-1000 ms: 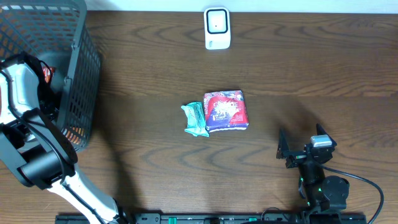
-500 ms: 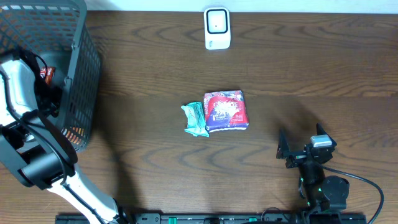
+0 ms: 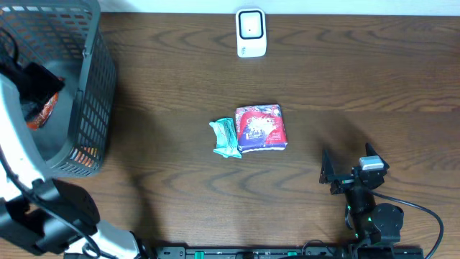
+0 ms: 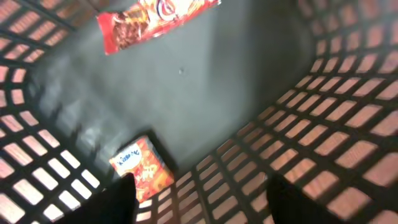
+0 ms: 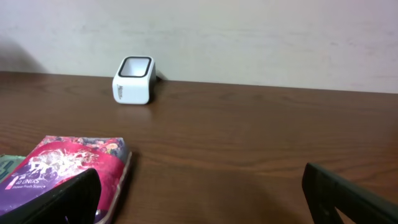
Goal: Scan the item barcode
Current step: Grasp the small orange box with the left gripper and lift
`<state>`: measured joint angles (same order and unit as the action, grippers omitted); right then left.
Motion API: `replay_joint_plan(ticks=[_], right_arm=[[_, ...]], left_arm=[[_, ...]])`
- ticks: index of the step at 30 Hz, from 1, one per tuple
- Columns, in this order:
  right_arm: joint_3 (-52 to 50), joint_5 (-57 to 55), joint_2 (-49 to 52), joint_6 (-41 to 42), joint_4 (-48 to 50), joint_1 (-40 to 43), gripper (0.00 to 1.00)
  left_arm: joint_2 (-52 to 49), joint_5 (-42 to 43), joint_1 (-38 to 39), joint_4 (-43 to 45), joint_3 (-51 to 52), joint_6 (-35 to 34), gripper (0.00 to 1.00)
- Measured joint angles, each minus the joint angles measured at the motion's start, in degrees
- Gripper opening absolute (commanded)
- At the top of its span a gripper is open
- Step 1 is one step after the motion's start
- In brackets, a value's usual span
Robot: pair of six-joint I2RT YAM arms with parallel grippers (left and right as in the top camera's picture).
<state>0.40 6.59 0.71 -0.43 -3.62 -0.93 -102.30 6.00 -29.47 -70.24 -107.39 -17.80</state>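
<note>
Quick count: one white scanner (image 3: pixel 251 32), one dark mesh basket (image 3: pixel 97 86), and two packs out on the table (image 3: pixel 359 86), a red-purple pack (image 3: pixel 261 128) and a green pack (image 3: pixel 226 138). Down in the basket I count two more, a red wrapper (image 4: pixel 155 15) and an orange packet (image 4: pixel 142 171), so four packs in all that I can see. Two pincers as well, left pincer (image 4: pixel 202 196) and right pincer (image 5: pixel 199 190).

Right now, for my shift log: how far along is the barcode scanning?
Done, perhaps: a red-purple packet and a green packet lie mid-table, out of the dark mesh basket. In hand: the left gripper hangs in the basket over an orange packet, jaws apart, holding nothing. Left: grip one and show it to the white scanner.
</note>
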Motion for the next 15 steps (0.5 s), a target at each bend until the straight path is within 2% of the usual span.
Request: replay_joint_plan(ticks=[2,8,9,15], right_arm=[[0.00,0.00,0.00,0.00,0.00,0.00,0.99],[0.00,0.00,0.00,0.00,0.00,0.00,0.99],[0.00,0.00,0.00,0.00,0.00,0.00,0.99],[0.00,0.00,-0.02,0.00,0.00,0.00,0.99]], left_arm=[[0.46,-0.83,0.00,-0.04,-0.13,0.07,0.79],[-0.20,-5.64,0.00,-2.43,3.32,-0.90,0.86],[-0.46,-6.16,0.00,-2.86,4.39,-1.62,0.91],[-1.95,-6.84,0.00,-3.15,12.48,-6.49,0.98]])
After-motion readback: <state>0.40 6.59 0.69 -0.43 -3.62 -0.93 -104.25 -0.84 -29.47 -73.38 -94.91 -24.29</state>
